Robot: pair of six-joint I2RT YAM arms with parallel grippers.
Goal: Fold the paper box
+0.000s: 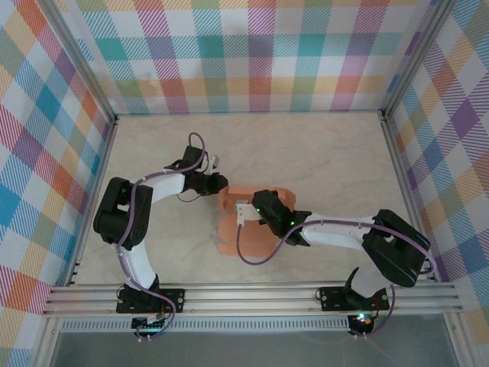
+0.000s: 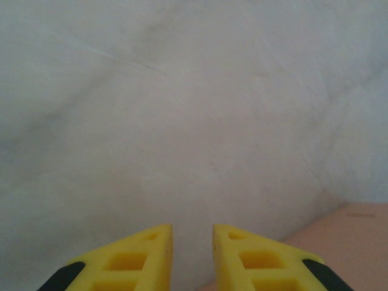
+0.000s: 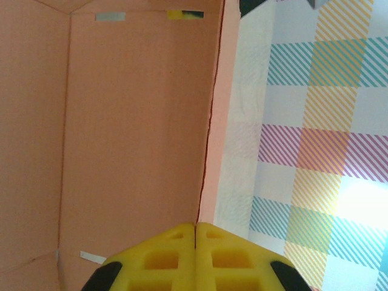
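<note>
Where the right gripper (image 3: 195,227) meets the paper box (image 3: 133,133), its yellow fingers are pressed together on a raised edge of the card, which runs straight down into the seam between them. From above, the box lies near the middle of the table (image 1: 328,160), a little toward the near edge, with the right wrist over its far right part. The left gripper (image 2: 191,233) sits at the box's far left corner. Its fingers are slightly apart with nothing between them, bare table lies ahead, and a corner of card is just beside its right finger. Checked walls (image 1: 260,53) ring the table, and a purple cable (image 1: 256,262) loops across the box's near side. The card is salmon-orange and plain, partly folded, with creased panels meeting at angles and small pale slits near the folds
</note>
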